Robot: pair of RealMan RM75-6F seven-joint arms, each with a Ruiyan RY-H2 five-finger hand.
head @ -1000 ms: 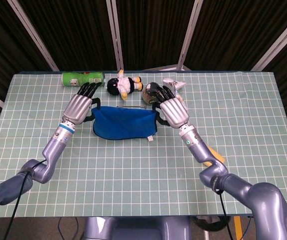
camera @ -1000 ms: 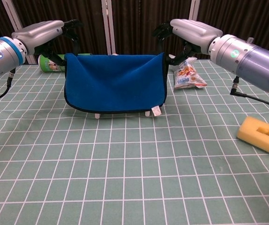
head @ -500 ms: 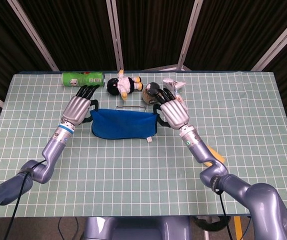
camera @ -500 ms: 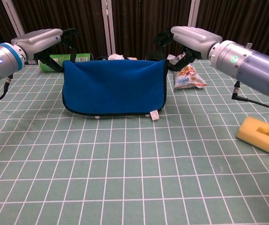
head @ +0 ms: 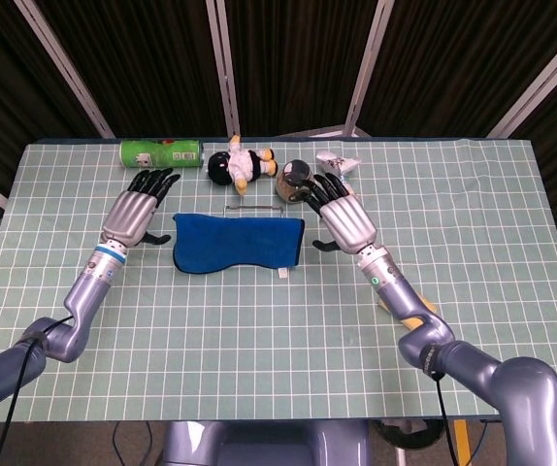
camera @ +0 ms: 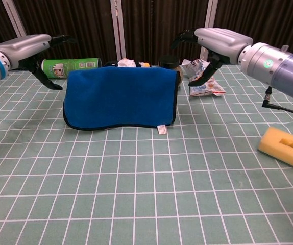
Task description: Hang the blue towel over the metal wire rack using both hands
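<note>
The blue towel (head: 238,241) hangs draped and spread wide, its front face (camera: 121,97) falling to the table with a small white tag at the lower right. A thin bar of the metal wire rack (head: 251,206) shows just behind the towel in the head view; in the chest view the towel hides the rack. My left hand (head: 135,209) hovers left of the towel, fingers spread, holding nothing (camera: 31,47). My right hand (head: 342,216) hovers right of the towel, also spread and apart from the cloth (camera: 218,41).
A green can (head: 160,151) lies at the back left. A plush toy (head: 241,165), a dark jar (head: 296,178) and a snack packet (camera: 203,81) sit behind the towel. A yellow sponge (camera: 288,148) lies at the near right.
Both hands have let go of the towel's top corners and moved outward. The towel has sunk lower and now hangs on its own.
</note>
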